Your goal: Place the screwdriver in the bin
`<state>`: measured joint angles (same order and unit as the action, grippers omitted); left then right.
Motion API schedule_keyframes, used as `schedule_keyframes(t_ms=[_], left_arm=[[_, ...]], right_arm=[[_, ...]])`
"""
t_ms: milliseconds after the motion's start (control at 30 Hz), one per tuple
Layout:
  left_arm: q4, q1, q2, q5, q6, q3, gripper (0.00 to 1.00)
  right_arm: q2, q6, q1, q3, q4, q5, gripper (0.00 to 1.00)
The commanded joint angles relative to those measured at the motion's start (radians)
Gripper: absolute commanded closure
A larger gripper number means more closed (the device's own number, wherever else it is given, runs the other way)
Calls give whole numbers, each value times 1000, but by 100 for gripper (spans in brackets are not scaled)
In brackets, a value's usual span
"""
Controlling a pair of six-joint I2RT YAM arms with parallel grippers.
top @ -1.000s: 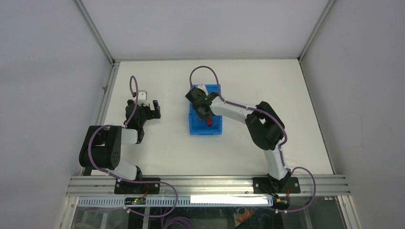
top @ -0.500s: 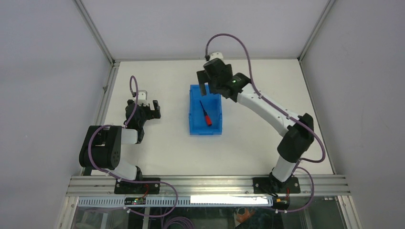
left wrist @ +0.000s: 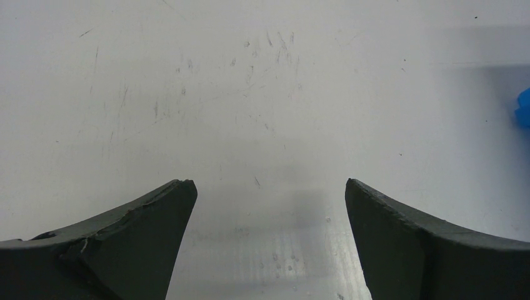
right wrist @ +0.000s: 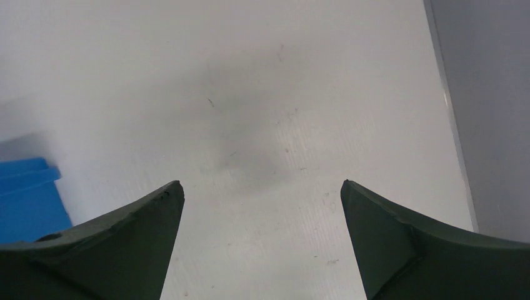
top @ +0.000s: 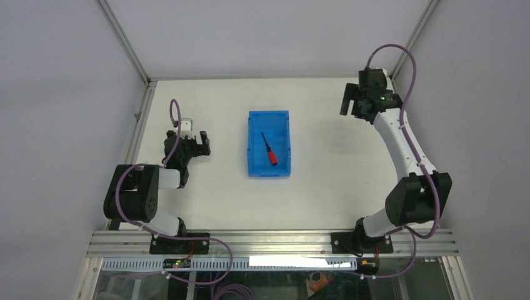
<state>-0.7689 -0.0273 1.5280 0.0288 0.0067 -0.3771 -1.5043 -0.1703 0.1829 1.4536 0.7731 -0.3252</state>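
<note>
On my overhead view the screwdriver [top: 269,149] lies inside the bin [top: 281,125], resting on its floor near the middle of the frame. It is a small tool with a short red handle and a thin black shaft, and it is much shorter than the bin is long. It lies at a slant, with the red handle toward the lower right and the black tip toward the upper left. It sits roughly midway between the bin's side walls.

The bin is a rectangular, translucent blue tub with raised walls. Its long side runs up and down the frame, and it sits on the white surface [top: 206,187].

My right claw [top: 352,111] hangs in the upper right of the overhead view, well apart from the bin. It is released, with its jaws spread wide. In its wrist view [right wrist: 260,184] only pale surface shows between the dark fingers, a blue corner of the bin [right wrist: 25,194] sits at the left edge, and a grey wall runs down the right.

My left claw [top: 199,145] sits left of centre, also well apart from the bin. It too is released. In its wrist view [left wrist: 269,184] the fingers stand far apart over scuffed white surface, with a sliver of blue [left wrist: 524,109] at the right edge.
</note>
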Motion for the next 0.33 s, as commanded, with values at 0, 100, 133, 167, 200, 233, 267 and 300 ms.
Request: schedule_keyframes(t_ms=[0,100,133,167,200,233,267,300], left_arm=[[-38,-11,-21,10,-16,-5,1],[-38,-11,-20,10,-16,-5,1],[-37,-12,-21,11,-16,-5,1],[-37,-12,-21,10,-16,-5,1],[-38,-12,-21,10,-16,-5,1],[-38,-12,-21,10,-16,-5,1],[-38,-12,-20,10,-16,-5,1],[-38,-12,-21,10,-16,-5,1]], right_arm=[[66,-6,-81,-40,13,37,1],[93,-7,-106,-88,-20,50,1],[105,-4,-110,-108,-40,78,1],[115,-7,-115,-125,-54,102,1],[121,-13,-117,-135,-61,108,1],[125,-19,-118,-144,-65,107,1],[126,-23,-118,-155,-72,104,1],[129,-22,-120,-172,-94,105,1]])
